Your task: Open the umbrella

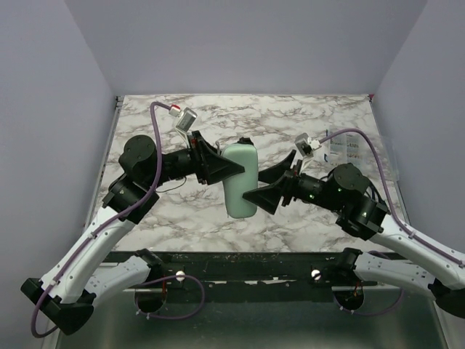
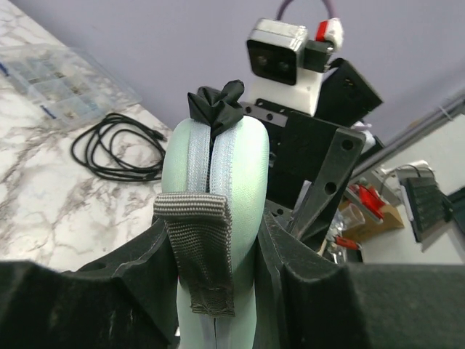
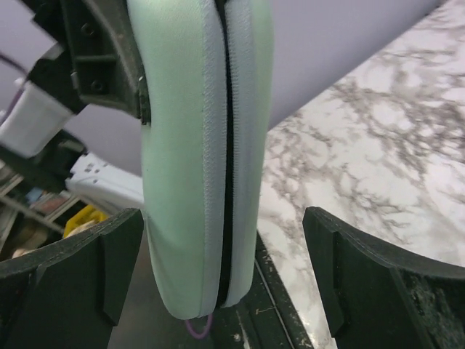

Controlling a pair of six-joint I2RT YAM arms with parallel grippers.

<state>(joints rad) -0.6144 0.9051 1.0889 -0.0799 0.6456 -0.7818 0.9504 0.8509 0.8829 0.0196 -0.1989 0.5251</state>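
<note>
Umbrella point(image 2: 218, 105): only black fabric tuft shows, poking from top seam of mint-green zip case point(image 1: 240, 178); rest probably inside, hidden. Your left gripper point(image 2: 214, 276) is clamped on case sides, holding it above marble table point(image 1: 305, 218). Right gripper point(image 3: 221, 240) is spread wide, straddling case's lower end without touching. Canopy unopened: you still must extract, deploy.

light: bright, even | shadows: faint, soft | focus: right claw point(image 3: 218, 233) edges slightly blurred
</note>
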